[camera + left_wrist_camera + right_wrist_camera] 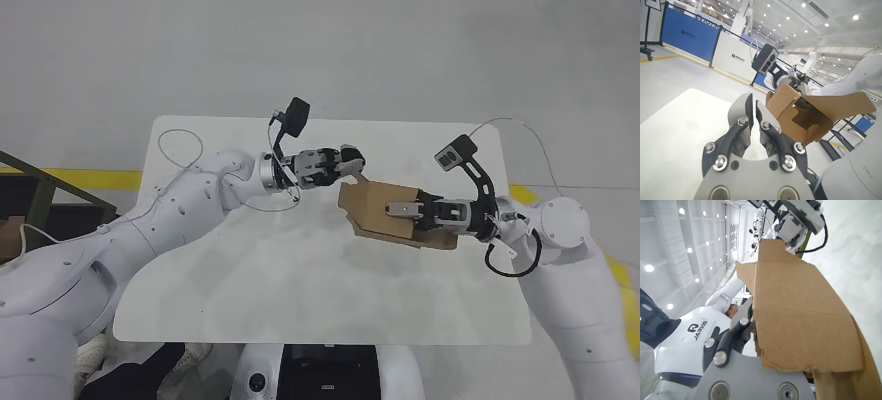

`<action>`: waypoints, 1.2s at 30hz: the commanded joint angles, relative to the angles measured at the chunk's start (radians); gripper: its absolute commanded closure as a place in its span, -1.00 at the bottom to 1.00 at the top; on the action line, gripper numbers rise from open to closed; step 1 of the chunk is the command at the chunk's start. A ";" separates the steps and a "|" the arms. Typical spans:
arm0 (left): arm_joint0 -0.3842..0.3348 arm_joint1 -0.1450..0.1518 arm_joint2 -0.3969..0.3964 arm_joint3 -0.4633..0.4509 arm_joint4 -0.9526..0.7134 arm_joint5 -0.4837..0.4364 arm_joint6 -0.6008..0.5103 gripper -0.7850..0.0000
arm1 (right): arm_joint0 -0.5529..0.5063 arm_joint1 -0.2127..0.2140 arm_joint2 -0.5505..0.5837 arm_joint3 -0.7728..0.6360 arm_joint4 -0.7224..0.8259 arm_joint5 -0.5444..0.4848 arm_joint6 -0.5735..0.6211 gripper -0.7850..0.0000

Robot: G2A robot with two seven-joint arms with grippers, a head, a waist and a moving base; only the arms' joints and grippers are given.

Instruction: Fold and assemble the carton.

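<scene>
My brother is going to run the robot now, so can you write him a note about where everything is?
Left gripper: jaws nearly shut, empty, right beside the carton.
Right gripper: jaws shut on a carton wall, holding it above the table.
Done: carton partly opened up.
Left: its end flaps stand open; fold and tuck them.

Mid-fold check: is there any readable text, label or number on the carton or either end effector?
carton: none, plain brown cardboard.
left end effector: none.
right end effector: none.
barrier panels behind the table: logo lettering only, not on the task's things.
</scene>
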 commanded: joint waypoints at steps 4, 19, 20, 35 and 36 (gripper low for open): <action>0.008 0.006 -0.009 -0.019 0.022 0.000 -0.003 0.84 | -0.001 0.001 0.003 0.006 -0.006 0.011 -0.020 1.00; 0.024 0.039 -0.014 -0.069 0.149 0.000 0.071 0.89 | 0.007 0.001 -0.003 0.025 0.010 0.022 -0.064 1.00; 0.025 0.040 -0.013 -0.072 0.156 0.000 0.078 0.90 | 0.008 0.001 -0.003 0.026 0.011 0.023 -0.066 1.00; 0.018 0.047 0.003 -0.114 0.241 0.000 0.124 0.92 | 0.013 0.002 -0.011 0.032 -0.002 0.030 -0.079 1.00; 0.018 0.046 0.003 -0.116 0.241 0.000 0.120 0.91 | 0.014 0.002 -0.013 0.032 -0.003 0.030 -0.078 1.00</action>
